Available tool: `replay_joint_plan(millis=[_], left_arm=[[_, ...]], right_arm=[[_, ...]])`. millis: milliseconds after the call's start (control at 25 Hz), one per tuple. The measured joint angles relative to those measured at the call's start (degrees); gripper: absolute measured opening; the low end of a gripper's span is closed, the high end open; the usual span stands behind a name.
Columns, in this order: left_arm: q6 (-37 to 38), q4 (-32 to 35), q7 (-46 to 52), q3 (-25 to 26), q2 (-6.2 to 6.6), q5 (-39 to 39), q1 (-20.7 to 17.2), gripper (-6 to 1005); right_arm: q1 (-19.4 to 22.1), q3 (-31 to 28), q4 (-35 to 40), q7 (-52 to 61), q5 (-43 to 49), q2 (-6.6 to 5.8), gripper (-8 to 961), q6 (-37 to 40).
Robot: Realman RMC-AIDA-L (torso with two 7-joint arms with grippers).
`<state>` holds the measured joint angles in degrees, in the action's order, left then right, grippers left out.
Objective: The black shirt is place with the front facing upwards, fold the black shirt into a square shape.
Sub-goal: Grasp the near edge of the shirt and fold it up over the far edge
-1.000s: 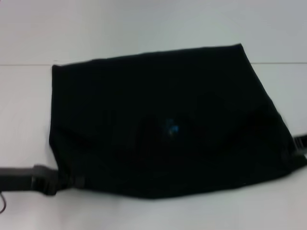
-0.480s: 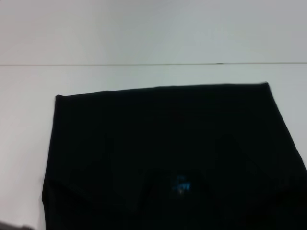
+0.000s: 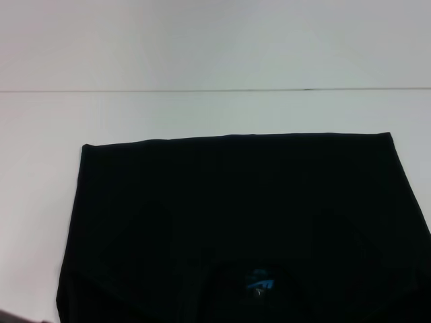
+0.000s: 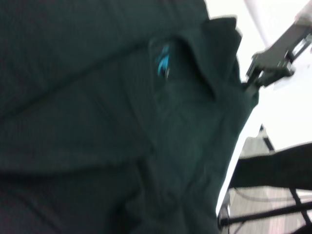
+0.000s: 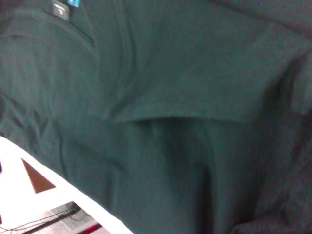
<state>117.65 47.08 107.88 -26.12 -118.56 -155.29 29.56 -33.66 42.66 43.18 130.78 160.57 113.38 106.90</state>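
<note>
Between both hands, the left one unseen, the soft, limp black cloth shirt (image 3: 236, 222) is best pinched at its corners; the right hand most likely grips it, but the left hand's grip state cannot be told.

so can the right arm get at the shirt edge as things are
Probably yes: the right gripper sits right at the shirt's edge, with nothing between them.

Folded black shirt (image 5: 185, 97), blue label (image 5: 74, 3)
</note>
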Motion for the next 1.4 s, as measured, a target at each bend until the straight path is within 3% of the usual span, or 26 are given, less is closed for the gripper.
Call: replay_joint_plan(millis=[120, 200, 240, 480, 560, 640, 720, 800, 960, 1120, 1240, 1400], left_arm=[[-0.1, -0.5, 0.2, 2.2, 0.55, 2.4, 0.7, 37], [-0.3, -0.9, 0.6, 3.9, 1.00, 3.8, 1.4, 37], [-0.6, -1.1, 1.4, 5.2, 1.34, 4.8, 1.9, 37], [-6.1, -2.4, 7.4, 11.0, 2.99, 9.8, 4.3, 39], [-9.2, -3.4, 8.4, 11.4, 3.22, 11.7, 4.9, 40], [-12.8, -4.5, 9.1, 11.5, 3.29, 13.7, 5.3, 41], [-16.7, -5.9, 9.6, 11.6, 3.32, 16.2, 5.5, 41], [-20.8, -7.4, 10.0, 11.6, 3.31, 18.6, 5.5, 42], [-30.3, -11.0, 10.9, 11.6, 2.80, 22.3, 5.0, 44], [-35.6, -12.9, 8.6, 11.6, 1.63, 26.0, 4.6, 46], [-37.9, -13.3, 5.5, 11.6, 0.46, 29.8, 4.4, 47], [-42.2, -13.5, 3.2, 11.2, -0.75, 32.9, 4.6, 49]], right_arm=[[-0.2, -3.1, -1.2, -1.0, 0.0, -0.01, 44, -0.4], [-0.4, -8.2, -2.8, -2.2, -1.0, -1.18, 44, -0.4], [-0.4, -8.2, -2.8, -2.2, -1.0, -1.18, 44, -0.4], [0.0, -17.8, -10.5, -2.5, -10.9, -7.45, 45, -2.5], [0.3, -20.8, -12.5, -2.2, -14.5, -8.69, 45, -5.1], [0.7, -23.8, -14.0, -2.1, -18.2, -8.94, 45, -8.2], [0.9, -25.6, -15.6, -2.3, -21.8, -8.54, 44, -11.7], [0.9, -26.1, -17.2, -3.0, -25.3, -7.38, 44, -16.0], [1.0, -26.2, -18.0, -6.6, -31.8, -3.17, 44, -25.9], [1.2, -26.2, -18.2, -11.0, -37.4, 0.17, 44, -32.8], [0.8, -26.3, -18.6, -13.9, -41.3, 1.23, 45, -35.3], [0.6, -26.3, -19.1, -17.0, -47.9, 1.63, 45, -36.9]])
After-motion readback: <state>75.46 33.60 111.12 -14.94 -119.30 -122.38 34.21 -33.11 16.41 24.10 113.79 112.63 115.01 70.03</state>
